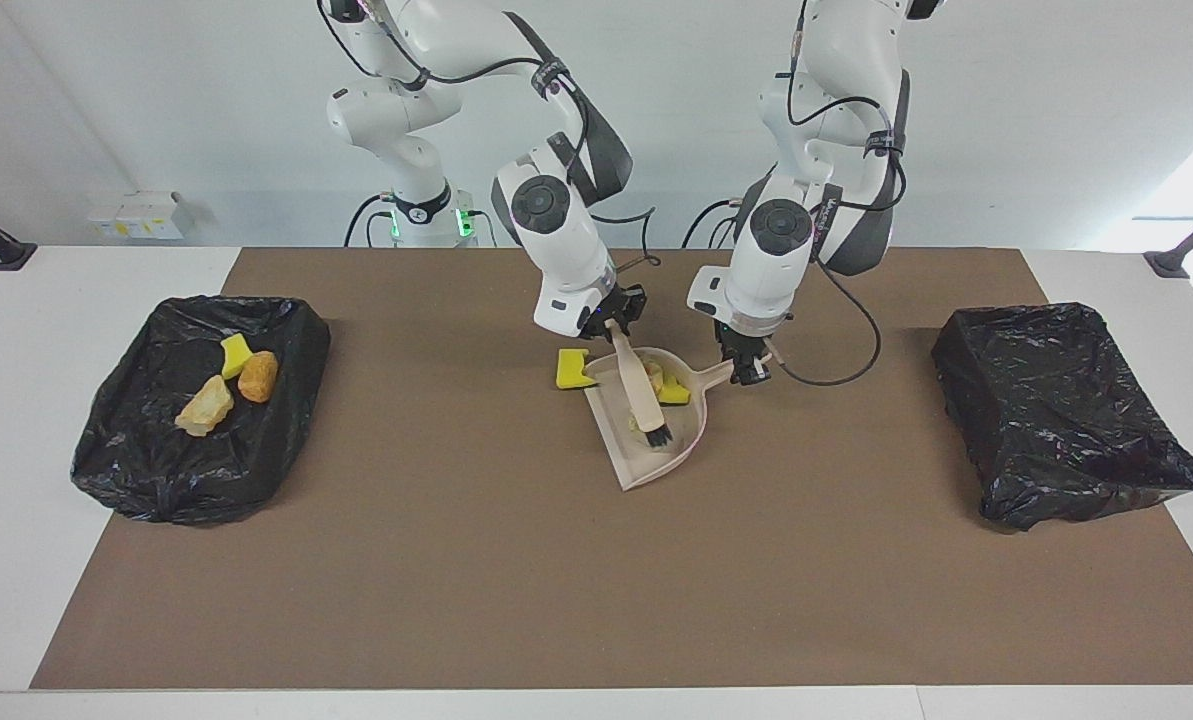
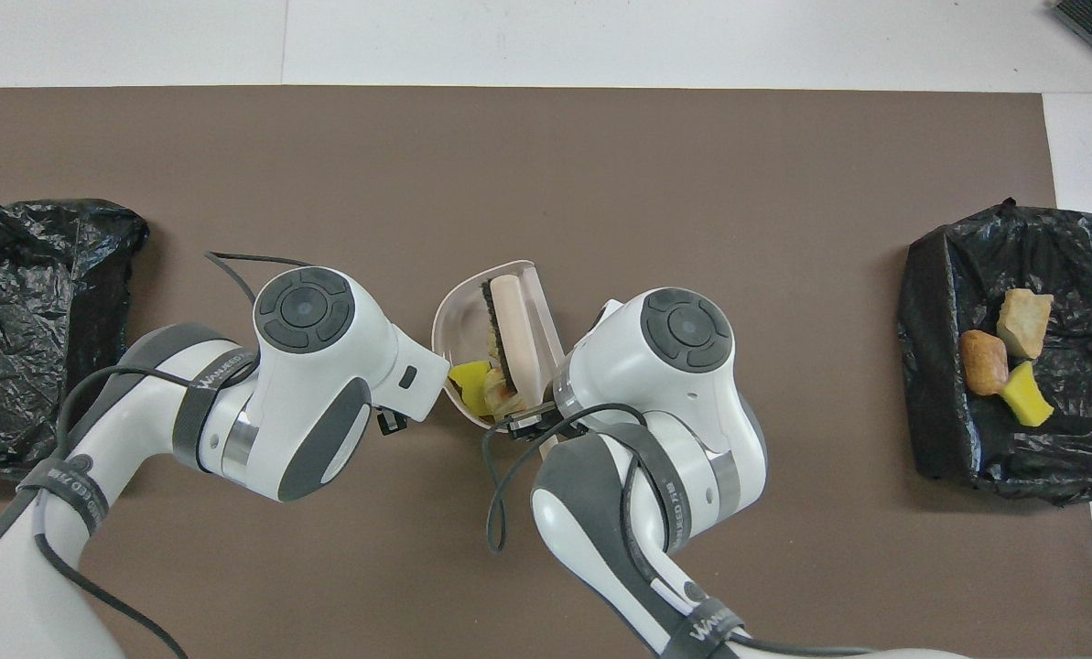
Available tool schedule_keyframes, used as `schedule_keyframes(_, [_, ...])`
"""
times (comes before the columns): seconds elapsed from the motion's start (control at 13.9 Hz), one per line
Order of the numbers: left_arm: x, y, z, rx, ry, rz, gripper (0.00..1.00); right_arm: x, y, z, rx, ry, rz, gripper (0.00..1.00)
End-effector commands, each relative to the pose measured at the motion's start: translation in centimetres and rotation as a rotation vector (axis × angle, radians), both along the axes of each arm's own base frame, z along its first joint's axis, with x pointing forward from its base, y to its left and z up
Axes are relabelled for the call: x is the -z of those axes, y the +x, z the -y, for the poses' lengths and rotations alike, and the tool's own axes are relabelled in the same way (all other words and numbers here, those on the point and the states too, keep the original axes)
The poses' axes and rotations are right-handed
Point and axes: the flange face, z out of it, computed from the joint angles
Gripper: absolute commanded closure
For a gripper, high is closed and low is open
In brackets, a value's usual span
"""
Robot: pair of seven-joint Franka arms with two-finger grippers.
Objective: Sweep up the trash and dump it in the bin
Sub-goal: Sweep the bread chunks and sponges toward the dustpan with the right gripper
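The trash is split between three places: three scraps — a yellow sponge piece, an orange-brown lump and a pale tan chunk — lie in the black-lined bin at the right arm's end of the worktop, a few more scraps sit inside the beige dustpan near the middle, and one yellow sponge piece rests on the mat just beside the pan's lip, not in it. The right gripper is clamped on the handle of the brush, whose bristles reach down into the pan; the left gripper is closed on the dustpan's handle. A second lined bin stands at the left arm's end, with nothing visible in it. These scraps look light and soft — sponge and crumbly foam-like lumps — so I judge they will slide readily under the bristles but may also bounce, roll, or skip over the pan's edge if pushed hard. The tan chunks may shed crumbs. They are best moved by brush and pan, not pinched; the stray sponge wants a gentle, low stroke toward the pan mouth, and the loaded pan should stay level when carried.
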Motion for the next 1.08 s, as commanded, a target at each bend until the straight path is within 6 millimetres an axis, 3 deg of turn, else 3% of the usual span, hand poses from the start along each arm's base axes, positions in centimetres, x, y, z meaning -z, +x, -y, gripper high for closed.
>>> schedule_keyframes(0.0, [-0.4,-0.7,-0.8,-0.037,-0.006,0.009,1.00,-2.3,-0.1,4.2,0.066,-0.065,-0.062,1.00])
schedule_keyframes(0.22, [-0.3,-0.7,-0.9,-0.041,-0.004,0.007,1.00,-0.3,-3.2,6.7,0.114,-0.207,-0.090,1.00])
schedule_keyframes(0.5, [-0.4,-0.7,-0.8,-0.043,-0.005,0.010,1.00,2.2,-5.4,12.5,0.187,-0.288,-0.128,1.00])
schedule_keyframes(0.58, [-0.2,-0.8,-0.8,-0.044,-0.003,0.007,1.00,2.5,-6.1,12.9,0.214,-0.296,-0.130,1.00])
schedule_keyframes(0.72, [0.0,-0.9,-0.9,-0.045,-0.002,0.002,1.00,2.8,-7.3,12.3,0.238,-0.306,-0.125,1.00])
schedule_keyframes(1.01, [-0.1,-1.1,-0.9,-0.044,-0.003,0.004,1.00,3.2,-8.5,7.5,0.176,-0.256,-0.072,1.00])
